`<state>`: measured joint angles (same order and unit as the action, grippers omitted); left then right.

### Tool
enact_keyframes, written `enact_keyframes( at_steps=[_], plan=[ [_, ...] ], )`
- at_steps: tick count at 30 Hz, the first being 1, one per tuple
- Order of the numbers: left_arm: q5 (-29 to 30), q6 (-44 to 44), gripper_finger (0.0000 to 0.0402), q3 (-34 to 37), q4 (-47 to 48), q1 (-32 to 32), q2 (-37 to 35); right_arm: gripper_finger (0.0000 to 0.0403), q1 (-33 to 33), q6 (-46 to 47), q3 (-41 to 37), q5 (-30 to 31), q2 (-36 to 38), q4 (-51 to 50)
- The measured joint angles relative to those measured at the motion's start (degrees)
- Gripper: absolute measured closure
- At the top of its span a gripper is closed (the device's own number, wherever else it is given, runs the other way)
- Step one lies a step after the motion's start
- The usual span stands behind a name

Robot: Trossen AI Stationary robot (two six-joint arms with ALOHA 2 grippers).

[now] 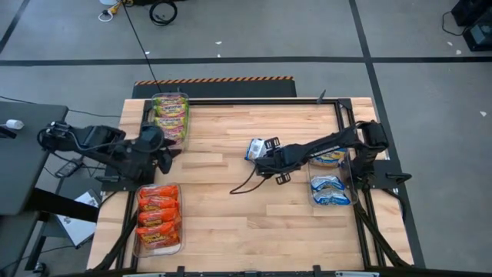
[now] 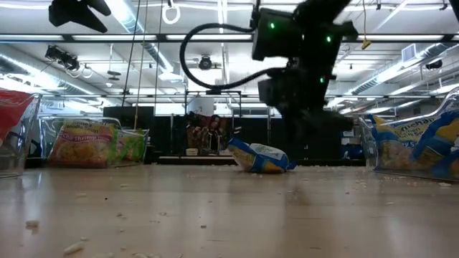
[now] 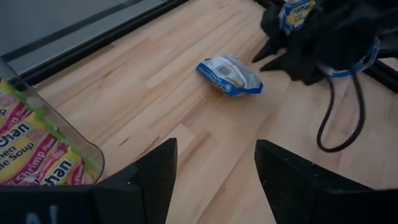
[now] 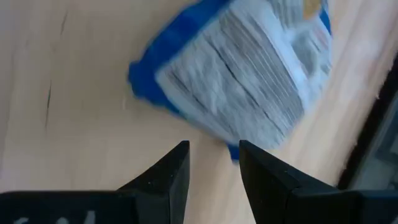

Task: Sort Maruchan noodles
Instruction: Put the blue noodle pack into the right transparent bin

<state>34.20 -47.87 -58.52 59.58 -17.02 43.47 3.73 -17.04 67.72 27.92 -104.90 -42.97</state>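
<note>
Since the last loose blue-white Maruchan packet (image 1: 256, 147) is lying alone on the tabletop (image 1: 231, 223) just right of centre in the high view, I'd say the step in hand is picking it up for the bin on the right.

Going left to right: the left tool (image 1: 159, 152) waits at the left edge, between the green-pink-yellow bin (image 1: 171, 115) at upper left and the orange-red bin (image 1: 157, 219) at lower left, fingers spread and empty. The right tool (image 1: 264, 159) hovers just beside the packet, fingers slightly parted with nothing between them. To do it well, I'd widen the gap, then come down over the packet's middle.

The blue-white bin (image 1: 330, 183) at right is partly covered by the right arm, so its count is unclear. The packet's print is blurred in the right wrist view.
</note>
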Motion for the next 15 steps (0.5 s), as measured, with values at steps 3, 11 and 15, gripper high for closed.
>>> enact_keyframes(
  at_steps=[3, 11, 15],
  plan=[
    [1.8, -0.8, 0.0182, 0.0, 0.0, -0.3, 0.0, 0.0256, -0.5, -1.0, -4.0, 0.0, 0.0, 6.4],
    [5.3, -1.4, 0.0182, 0.0, 0.0, -0.1, 0.0, 0.0198, 0.6, -1.1, -10.1, 1.3, 0.0, 14.3],
    [6.3, -2.6, 0.0182, 0.0, 0.0, -0.1, 0.0, 0.0155, 1.9, 1.2, -10.6, 6.0, 0.0, 16.0]
  ],
)
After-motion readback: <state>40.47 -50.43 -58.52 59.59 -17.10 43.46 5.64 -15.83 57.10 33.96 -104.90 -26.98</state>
